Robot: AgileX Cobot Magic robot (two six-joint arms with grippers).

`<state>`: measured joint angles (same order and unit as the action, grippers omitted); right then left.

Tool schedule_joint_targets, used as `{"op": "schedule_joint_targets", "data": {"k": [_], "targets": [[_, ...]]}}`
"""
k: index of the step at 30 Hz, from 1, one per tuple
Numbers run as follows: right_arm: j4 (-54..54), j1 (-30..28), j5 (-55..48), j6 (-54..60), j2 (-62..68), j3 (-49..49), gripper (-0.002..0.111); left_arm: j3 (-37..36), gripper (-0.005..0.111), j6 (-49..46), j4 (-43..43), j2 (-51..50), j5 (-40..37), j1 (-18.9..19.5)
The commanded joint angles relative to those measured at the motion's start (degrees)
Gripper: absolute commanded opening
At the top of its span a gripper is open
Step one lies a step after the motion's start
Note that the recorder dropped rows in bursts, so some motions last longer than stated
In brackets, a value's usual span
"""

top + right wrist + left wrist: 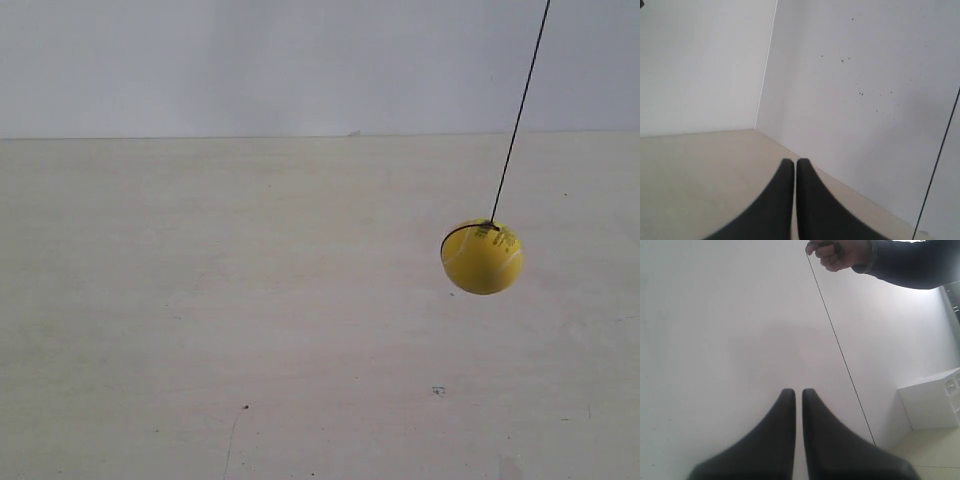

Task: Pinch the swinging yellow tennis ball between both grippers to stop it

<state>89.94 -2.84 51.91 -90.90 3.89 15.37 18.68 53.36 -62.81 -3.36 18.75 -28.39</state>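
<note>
The yellow tennis ball (482, 257) hangs above the pale table on a thin black string (520, 112), at the right of the exterior view. No arm or gripper shows in that view. In the left wrist view my left gripper (796, 392) is shut with nothing between its black jaws; the string (840, 347) slants past it, held at the top by a person's hand (837, 252). My right gripper (791, 162) is shut and empty too, with the string (939, 160) at the frame's edge. The ball is out of both wrist views.
The pale wooden table (200, 300) meets a white wall (250, 60) behind. A white cabinet (932, 400) stands in the left wrist view. A wall corner (765, 70) rises beyond the right gripper.
</note>
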Motion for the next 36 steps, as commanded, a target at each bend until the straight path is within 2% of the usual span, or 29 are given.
{"op": "schedule_joint_targets", "data": {"k": [1,14,17,23,28,32,36], "targets": [[-0.01,-0.07,0.5,-1.48,-0.22,0.06,0.0,-0.24,0.005,0.61,0.72,0.23,-0.35,-0.16],[-0.13,-0.07,0.15,-1.88,-0.22,0.06,0.0,-0.24,0.005,0.61,0.72,0.23,-0.35,-0.16],[-3.18,-0.07,0.15,-1.85,-0.22,-0.05,0.0,-0.24,0.005,0.61,0.72,0.23,-0.35,-0.16],[-11.9,0.03,-6.82,0.05,-0.22,-0.68,0.0,-0.23,0.005,0.61,0.72,0.23,-0.25,-0.16],[-26.71,0.03,-7.58,19.26,-0.22,-1.58,0.0,-0.23,0.005,0.61,0.72,0.23,-0.23,-0.16],[-46.6,0.03,-9.06,42.41,-2.08,-6.77,0.0,-0.23,0.005,0.61,0.72,0.23,-0.23,-0.16],[-64.88,0.03,-16.97,59.93,-3.89,-13.01,0.0,-0.23,0.005,0.61,0.72,0.23,-0.23,-0.16]]}}
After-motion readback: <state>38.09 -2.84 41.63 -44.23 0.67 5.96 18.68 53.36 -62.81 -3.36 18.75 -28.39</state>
